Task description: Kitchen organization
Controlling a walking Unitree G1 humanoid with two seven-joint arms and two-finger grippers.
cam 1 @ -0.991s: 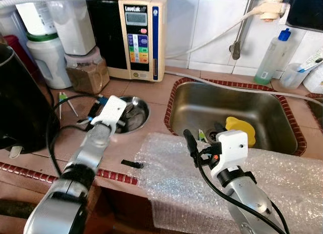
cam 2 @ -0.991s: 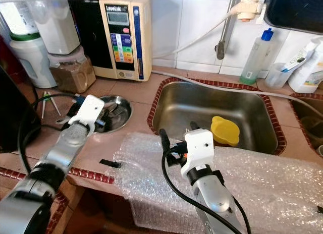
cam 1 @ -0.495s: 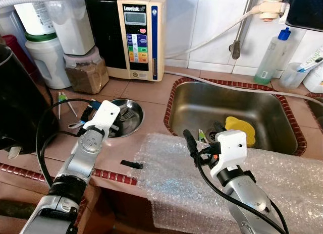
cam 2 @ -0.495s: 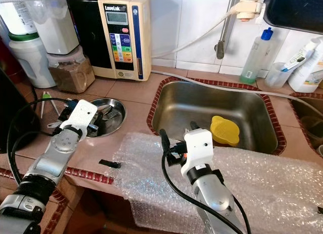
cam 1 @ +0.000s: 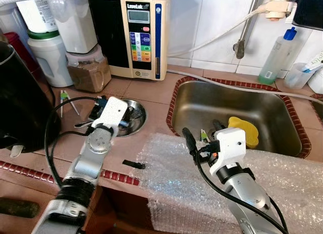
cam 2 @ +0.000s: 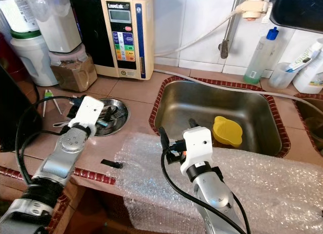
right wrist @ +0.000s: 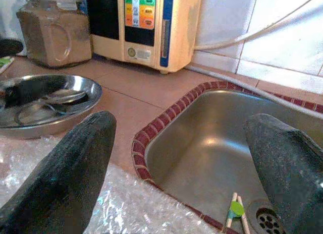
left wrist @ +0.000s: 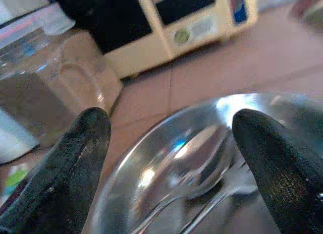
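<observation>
Steel glints from the shallow dish [cam 1: 128,117] on the tiled counter [cam 1: 151,93], just left of the sink [cam 1: 237,115]; a spoon [left wrist: 194,163] and a fork lie in it. The left gripper [left wrist: 171,158] hovers low over the dish with its fingers spread wide on either side of the spoon, touching nothing.

Judging from this, the spoon lies flat against slick metal, so closing fingers could skid off it or shove the light dish along the counter.

The right gripper [right wrist: 186,163], also spread and empty, hangs over the bubble wrap [cam 1: 186,178] draped across the counter's front edge, facing the sink, where a yellow lid [cam 1: 243,130] rests. Behind stand a cream water machine [cam 1: 144,35], a jar [cam 1: 90,72] and white tiled wall.
</observation>
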